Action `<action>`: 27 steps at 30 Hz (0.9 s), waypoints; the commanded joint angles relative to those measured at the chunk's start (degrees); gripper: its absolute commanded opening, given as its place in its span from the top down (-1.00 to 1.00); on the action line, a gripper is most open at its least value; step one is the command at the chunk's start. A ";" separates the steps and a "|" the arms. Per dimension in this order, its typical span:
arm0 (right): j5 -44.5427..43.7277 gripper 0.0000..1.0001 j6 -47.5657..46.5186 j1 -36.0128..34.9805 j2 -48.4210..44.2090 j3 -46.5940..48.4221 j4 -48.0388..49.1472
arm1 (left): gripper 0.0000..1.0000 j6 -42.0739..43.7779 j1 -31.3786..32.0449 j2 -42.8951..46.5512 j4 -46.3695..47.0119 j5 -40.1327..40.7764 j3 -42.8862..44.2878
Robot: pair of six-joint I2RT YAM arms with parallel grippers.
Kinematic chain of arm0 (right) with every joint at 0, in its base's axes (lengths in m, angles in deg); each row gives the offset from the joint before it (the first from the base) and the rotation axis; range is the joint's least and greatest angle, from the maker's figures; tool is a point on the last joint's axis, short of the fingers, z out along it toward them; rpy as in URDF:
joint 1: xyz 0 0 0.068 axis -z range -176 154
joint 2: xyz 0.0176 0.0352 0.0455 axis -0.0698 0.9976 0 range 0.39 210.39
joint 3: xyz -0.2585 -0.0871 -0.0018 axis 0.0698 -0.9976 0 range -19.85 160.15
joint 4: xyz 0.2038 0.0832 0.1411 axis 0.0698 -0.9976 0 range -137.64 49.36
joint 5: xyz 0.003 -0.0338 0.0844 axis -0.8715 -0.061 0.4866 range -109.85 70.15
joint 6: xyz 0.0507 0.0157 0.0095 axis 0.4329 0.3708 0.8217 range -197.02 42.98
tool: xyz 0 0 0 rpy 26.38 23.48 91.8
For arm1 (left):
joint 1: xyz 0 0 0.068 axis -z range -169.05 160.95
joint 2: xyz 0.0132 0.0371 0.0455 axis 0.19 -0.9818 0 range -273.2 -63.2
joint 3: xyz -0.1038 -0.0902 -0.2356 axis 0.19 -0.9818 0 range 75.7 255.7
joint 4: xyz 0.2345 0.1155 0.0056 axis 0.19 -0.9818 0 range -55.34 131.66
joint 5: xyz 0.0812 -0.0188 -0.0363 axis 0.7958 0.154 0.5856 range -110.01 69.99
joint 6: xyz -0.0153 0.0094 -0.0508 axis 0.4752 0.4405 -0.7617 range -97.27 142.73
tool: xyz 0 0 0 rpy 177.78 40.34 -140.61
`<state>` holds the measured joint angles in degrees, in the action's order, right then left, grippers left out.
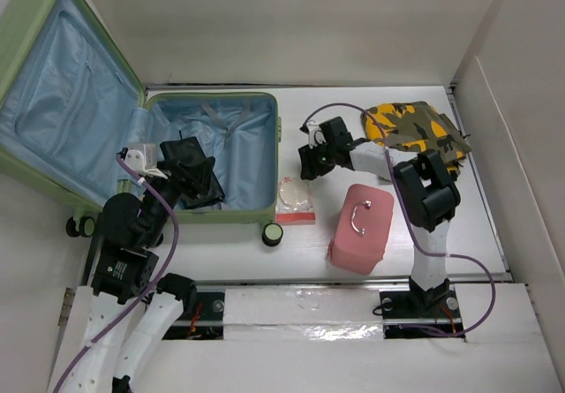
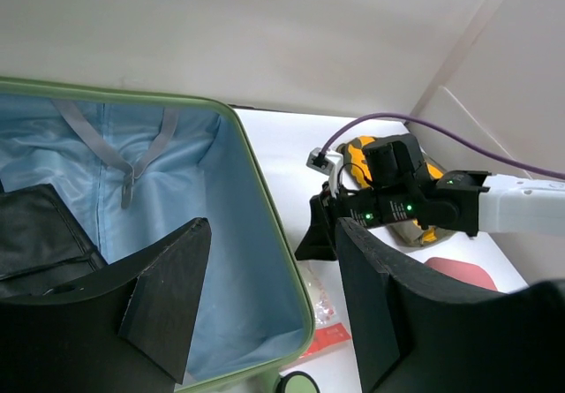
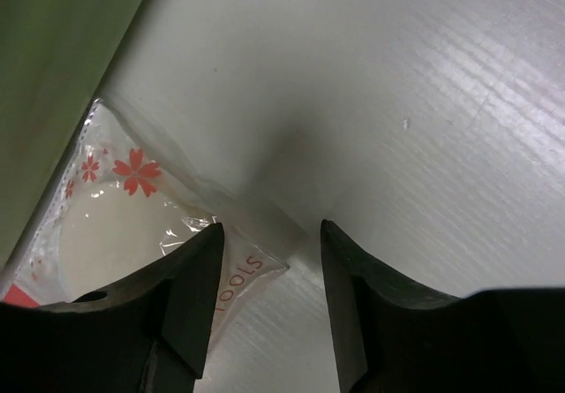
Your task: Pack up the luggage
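The light green luggage [image 1: 265,209] lies open at the left, its blue-lined lid [image 1: 62,93] raised. A black folded item [image 2: 35,234] lies inside it. My left gripper [image 1: 196,174] is open and empty above the suitcase. My right gripper [image 1: 309,159] is open and empty, low over the table beside the suitcase wall. A clear plastic packet [image 3: 132,225] with red flowers and the word TOOLS lies under its left finger [image 3: 190,296]. The packet also shows in the top view [image 1: 295,197].
A small pink case [image 1: 363,227] with a metal handle stands right of the packet. A yellow camouflage cloth [image 1: 419,130] lies at the back right. A round green-topped item [image 1: 273,234] sits by the suitcase's front corner. White walls enclose the table.
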<state>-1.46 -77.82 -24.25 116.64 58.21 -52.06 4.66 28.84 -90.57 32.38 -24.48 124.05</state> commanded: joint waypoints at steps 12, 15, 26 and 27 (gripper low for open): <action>10.78 -0.05 -3.15 2.06 -2.43 -2.39 -2.02 | -0.11 -0.04 -0.22 0.57 2.60 -0.28 -0.02; 11.84 0.13 -3.68 1.44 -2.17 -2.39 -1.94 | -0.11 -0.04 -0.22 0.39 2.25 -0.01 0.07; 13.43 1.00 0.70 3.90 -10.76 -6.24 7.53 | -0.11 -0.04 -0.22 0.75 2.51 0.42 -0.11; 11.07 1.00 3.67 4.69 -12.87 -7.04 9.12 | -0.11 -0.04 -0.22 0.66 2.34 0.43 -0.02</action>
<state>10.54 -78.78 -21.25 112.20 52.84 -50.74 4.64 28.84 -90.29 32.36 -24.28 124.03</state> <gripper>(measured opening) 0.010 0.556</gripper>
